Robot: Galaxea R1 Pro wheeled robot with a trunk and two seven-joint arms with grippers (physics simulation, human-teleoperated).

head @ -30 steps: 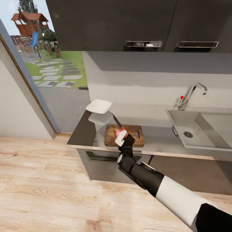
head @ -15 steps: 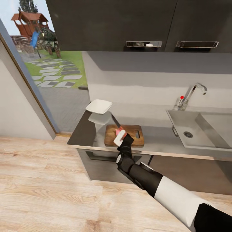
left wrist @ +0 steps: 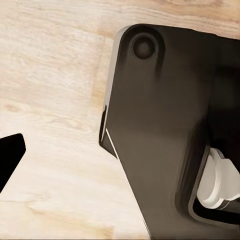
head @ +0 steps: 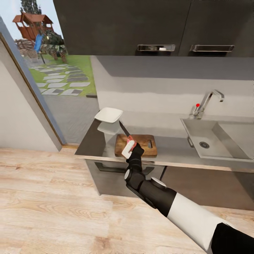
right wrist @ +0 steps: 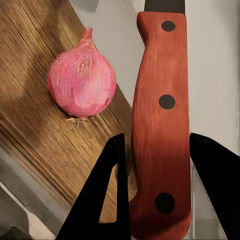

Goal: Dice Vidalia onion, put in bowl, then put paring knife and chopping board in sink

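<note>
My right gripper (head: 129, 148) is shut on the paring knife's red handle (right wrist: 162, 125), with a black finger (right wrist: 107, 195) on each side of it. The dark blade (head: 124, 128) points from the gripper toward the white bowl (head: 108, 115) at the countertop's left end. The pink onion (right wrist: 81, 84) lies whole on the dark-brown chopping board (head: 144, 144), just beside the knife handle. The grey sink (head: 197, 131) with its chrome faucet (head: 206, 101) sits to the right. In the left wrist view a dark fingertip (left wrist: 7, 157) hangs over the wooden floor.
The grey countertop (head: 173, 152) ends just left of the bowl, next to a glass door to the garden. Dark wall cabinets (head: 141, 24) hang above. The robot's dark base (left wrist: 165, 125) stands on the light wood floor (head: 53, 197).
The head view has shifted slightly. My right gripper has drifted a little left over the board with the knife still in it. The onion has not moved.
</note>
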